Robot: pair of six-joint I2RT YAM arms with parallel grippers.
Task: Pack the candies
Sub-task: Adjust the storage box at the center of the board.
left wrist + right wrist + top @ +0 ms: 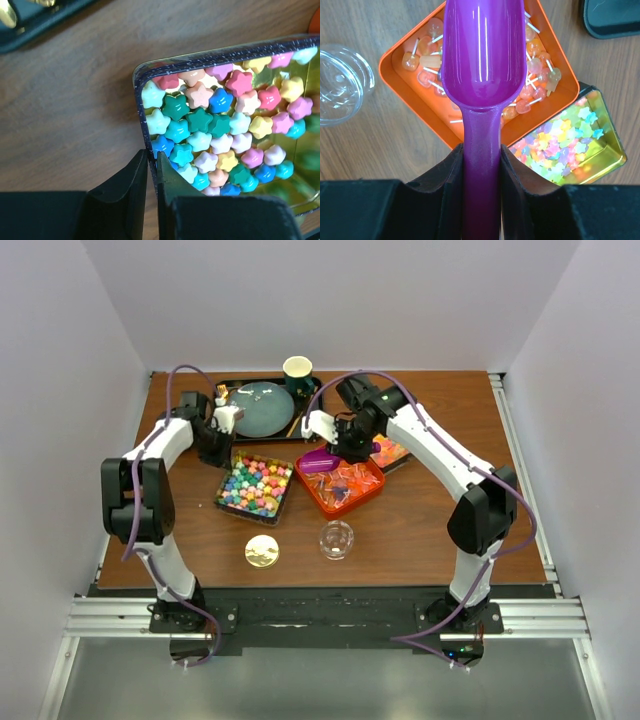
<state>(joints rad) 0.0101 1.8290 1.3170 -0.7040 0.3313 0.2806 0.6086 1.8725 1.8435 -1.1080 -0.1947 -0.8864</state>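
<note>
Three lots of candies [254, 486] lay in separate tins on the wooden table [420, 540]. Bright star-shaped candies [200, 120] in blue, teal, pink, yellow and white filled the dark speckled tin [225, 56] on the left. Translucent orange and pink candies on white sticks [532, 65] lay loose in the orange tin [395, 75] at the middle. Smaller pastel star candies [555, 145] sat in the gold tin [612, 150], which touched the orange tin's far right side.

At the dark tin's far left corner, the left gripper [151, 157] straddled the wall, one finger outside and one inside among the stars. Its fingers stood almost together and appeared to pinch the wall, though the contact itself was hard to make out.

Over the orange tin, the right gripper [481, 150] had its fingers clamped on the handle of the purple scoop [480, 50]. The scoop's bowl was empty and pointed away from the wrist above the stick candies.

Nearer the arms' bases, a clear round jar [336, 539] stood open, and a gold disc lid [262, 551] lay flat to its left, apart from it. Along the table's far edge sat a black tray [225, 390] holding a teal plate [262, 410], with a dark cup [297, 370] just beside it.
</note>
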